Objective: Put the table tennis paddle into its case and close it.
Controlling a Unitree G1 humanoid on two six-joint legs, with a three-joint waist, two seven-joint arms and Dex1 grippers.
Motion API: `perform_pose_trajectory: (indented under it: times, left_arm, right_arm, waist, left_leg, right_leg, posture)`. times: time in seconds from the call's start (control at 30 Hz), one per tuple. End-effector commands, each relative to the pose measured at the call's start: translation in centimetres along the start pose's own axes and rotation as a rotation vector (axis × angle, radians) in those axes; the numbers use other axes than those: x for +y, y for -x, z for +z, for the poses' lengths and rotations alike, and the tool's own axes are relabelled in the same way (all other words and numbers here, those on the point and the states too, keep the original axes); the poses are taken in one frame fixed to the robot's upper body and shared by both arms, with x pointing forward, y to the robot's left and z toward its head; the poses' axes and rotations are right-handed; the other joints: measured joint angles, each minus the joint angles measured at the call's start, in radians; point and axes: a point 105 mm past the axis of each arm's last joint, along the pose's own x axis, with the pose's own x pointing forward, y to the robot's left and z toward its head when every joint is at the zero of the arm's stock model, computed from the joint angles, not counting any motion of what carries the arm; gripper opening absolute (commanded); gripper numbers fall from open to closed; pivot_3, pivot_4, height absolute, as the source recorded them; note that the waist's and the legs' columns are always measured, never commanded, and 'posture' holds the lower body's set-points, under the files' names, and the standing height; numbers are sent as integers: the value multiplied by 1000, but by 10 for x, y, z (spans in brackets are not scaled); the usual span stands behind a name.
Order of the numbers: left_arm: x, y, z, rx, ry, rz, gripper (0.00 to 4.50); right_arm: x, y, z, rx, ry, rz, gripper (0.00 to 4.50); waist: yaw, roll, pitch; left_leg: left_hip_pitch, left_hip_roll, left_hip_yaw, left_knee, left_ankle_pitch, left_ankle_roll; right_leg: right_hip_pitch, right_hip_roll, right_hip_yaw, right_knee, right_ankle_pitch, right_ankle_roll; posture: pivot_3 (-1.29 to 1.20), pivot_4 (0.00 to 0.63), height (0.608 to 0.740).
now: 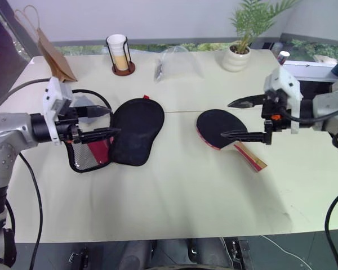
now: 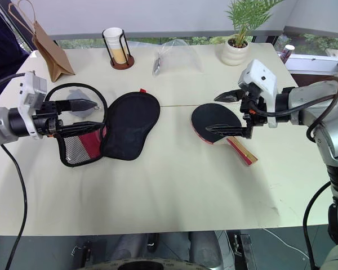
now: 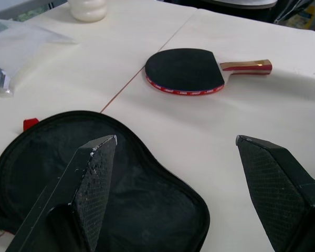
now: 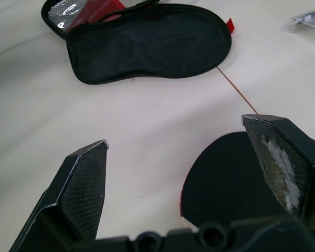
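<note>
- Looking at the middle right of the head view, you are seeing the table tennis paddle (image 1: 218, 128) lying flat on the table (image 1: 174, 191), black face up.
- Its handle is pointing toward the lower right of the frame, and its round head is pointing toward the case.
- Your right gripper (image 1: 236, 118) is hanging right over the paddle with its fingers wide apart and holding nothing, so this arm is the nearer one.
- The case (image 1: 129, 132) is lying at the middle left, well apart from the paddle, with its flap lying open and nothing showing inside.
- Its red and mesh part is sitting at the lower left end.
- Your left gripper (image 1: 104, 121) is hanging at that end, fingers apart, gripping nothing.
- A cup in a holder (image 1: 120, 54), a paper bag (image 1: 52, 52), a clear bag (image 1: 177, 62) and a plant pot (image 1: 236, 56) are sitting along the top.
</note>
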Motion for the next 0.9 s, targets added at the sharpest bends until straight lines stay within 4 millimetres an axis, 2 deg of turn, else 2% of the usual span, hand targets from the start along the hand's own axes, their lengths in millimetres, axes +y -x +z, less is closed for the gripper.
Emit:
perform_pose_trajectory:
  times: [0.03,0.9]
  left_arm:
    - [0,8,10,-21,-39,17,3780]
    - [-4,3,15,-31,-18,0,3780]
  right_arm:
    - [-2,5,9,-20,41,-18,4461]
    - [-2,-3,0,-44,-20,-23,4461]
  waist:
    - [0,0,0]
    - [0,0,0]
  left_leg:
    - [0,0,0,0,0,0]
    - [0,0,0,0,0,0]
  right_leg:
    - [0,0,0,0,0,0]
    - [0,0,0,0,0,0]
  posture:
    - [0,150,740]
    - [0,150,740]
